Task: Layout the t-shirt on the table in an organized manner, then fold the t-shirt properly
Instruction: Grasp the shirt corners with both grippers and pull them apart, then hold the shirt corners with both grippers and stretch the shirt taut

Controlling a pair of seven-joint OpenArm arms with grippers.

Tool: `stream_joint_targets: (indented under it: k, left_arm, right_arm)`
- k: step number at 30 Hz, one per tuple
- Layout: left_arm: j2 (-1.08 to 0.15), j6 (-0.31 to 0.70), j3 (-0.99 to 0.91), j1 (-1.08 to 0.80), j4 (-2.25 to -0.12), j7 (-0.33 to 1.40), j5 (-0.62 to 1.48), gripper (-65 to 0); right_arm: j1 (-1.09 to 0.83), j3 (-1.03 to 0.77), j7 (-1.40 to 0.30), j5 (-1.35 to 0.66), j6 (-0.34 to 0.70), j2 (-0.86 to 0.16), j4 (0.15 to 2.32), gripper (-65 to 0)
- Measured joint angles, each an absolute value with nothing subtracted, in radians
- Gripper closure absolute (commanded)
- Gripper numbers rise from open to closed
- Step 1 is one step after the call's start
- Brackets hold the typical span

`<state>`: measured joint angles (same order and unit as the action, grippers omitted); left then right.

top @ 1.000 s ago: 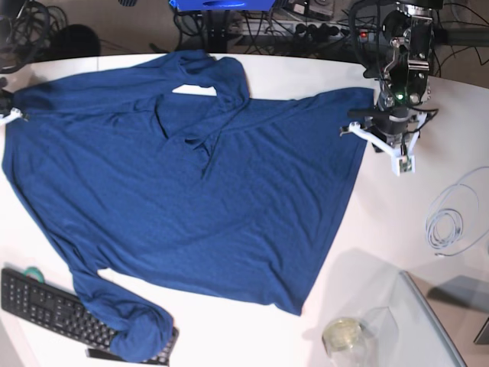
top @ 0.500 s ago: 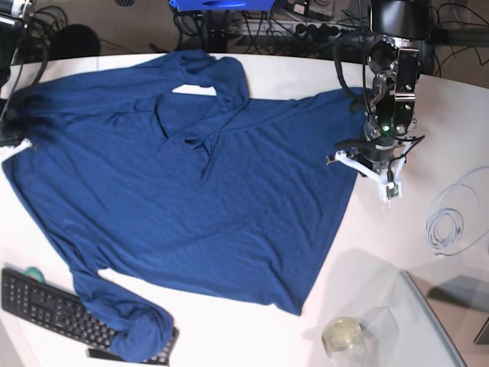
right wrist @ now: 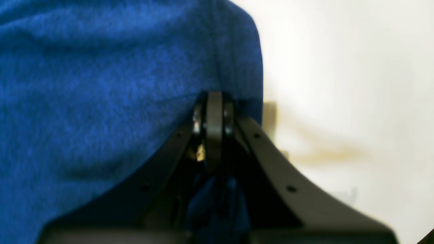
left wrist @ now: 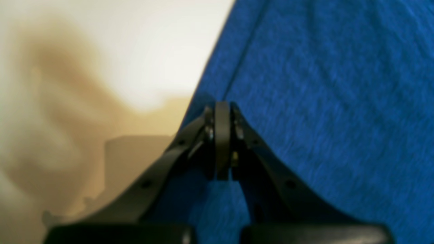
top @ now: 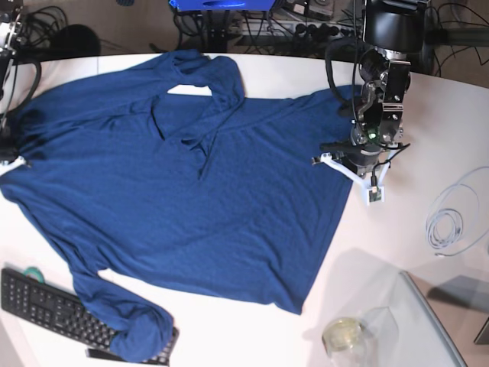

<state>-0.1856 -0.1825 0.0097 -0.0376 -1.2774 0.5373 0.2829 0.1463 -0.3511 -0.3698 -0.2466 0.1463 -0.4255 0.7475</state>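
while the t-shirt [top: 183, 176] lies spread across most of the table [top: 290, 73], both claws are clenched on its cloth — the left gripper [top: 353, 157] on the hem at the garment's right edge in the base view, the right gripper [top: 9, 149] at the garment's far left corner by the table's left edge. from the left wrist camera the left gripper [left wrist: 222, 135] has its jaws pressed together, with the t-shirt [left wrist: 332, 101] filling the right side and the table [left wrist: 142, 51] pale on the left. from the right wrist camera the right gripper [right wrist: 213, 125] is pinched shut over a fold of the t-shirt [right wrist: 101, 84], blue cloth bunched between its fingers, with the table [right wrist: 356, 84] to the right. one sleeve trails down onto a black keyboard [top: 46, 306] at the table's lower left edge — the other is folded near the top edge. a coiled white cable [top: 451, 218] rests near the right edge, and a glass jar [top: 344, 335] stands by a glass panel [top: 428, 321] at the lower right.
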Motion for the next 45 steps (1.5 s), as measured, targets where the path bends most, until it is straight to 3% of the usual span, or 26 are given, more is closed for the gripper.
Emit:
stream_joint_targets:
  k: [6, 11, 14, 17, 19, 23, 26, 31, 34, 45]
  left_arm:
    - [-0.210, -0.182, -0.026, -0.118, -1.453, 0.545, 0.281, 0.0]
    - [-0.216, -0.183, -0.080, -0.289, -1.616, 0.548, 0.281, 0.0]
    - [-0.218, -0.183, -0.104, -0.368, -1.641, 0.549, 0.281, 0.0]
    - [-0.216, -0.183, -0.133, -0.401, -1.640, 0.542, 0.284, 0.0]
    - [-0.218, -0.187, -0.144, -0.423, -1.639, 0.540, 0.281, 0.0]
    - [-0.210, -0.182, -0.138, -0.437, -1.636, 0.543, 0.285, 0.0]
    - [-0.214, -0.182, -0.141, -0.436, -1.636, 0.540, 0.284, 0.0]
    - [-0.224, -0.183, -0.146, -0.438, -1.636, 0.539, 0.283, 0.0]
    - [-0.221, -0.182, -0.145, -0.430, -1.618, 0.538, 0.284, 0.0]
    - [-0.222, -0.183, -0.145, -0.435, -1.604, 0.483, 0.284, 0.0]
  right_arm:
    - [-0.055, -0.403, -0.484, -0.253, 0.149, -0.392, 1.149, 0.0]
    - [-0.222, -0.550, -0.572, -0.255, 0.149, -0.252, 1.502, 0.0]
    - [-0.318, -0.567, -0.593, -0.249, 0.146, -0.171, 1.595, -0.2]
    - [-0.353, -0.567, -0.595, -0.253, 0.146, -0.103, 1.610, -0.3]
    - [-0.362, -0.569, -0.591, -0.258, 0.147, -0.062, 1.610, -4.7]
    - [-0.386, -0.572, -0.588, -0.252, 0.147, -0.032, 1.611, -28.4]
    - [-0.377, -0.628, -0.588, -0.261, 0.152, 0.007, 1.611, -39.8]
    - [-0.340, -0.778, -0.599, -0.253, 0.170, 0.075, 1.608, -40.5]
    - [-0.327, -0.786, -0.587, -0.254, 0.236, 0.070, 1.594, -40.5]
    - [-0.327, -0.783, -0.587, -0.254, 0.245, 0.074, 1.461, -38.6]
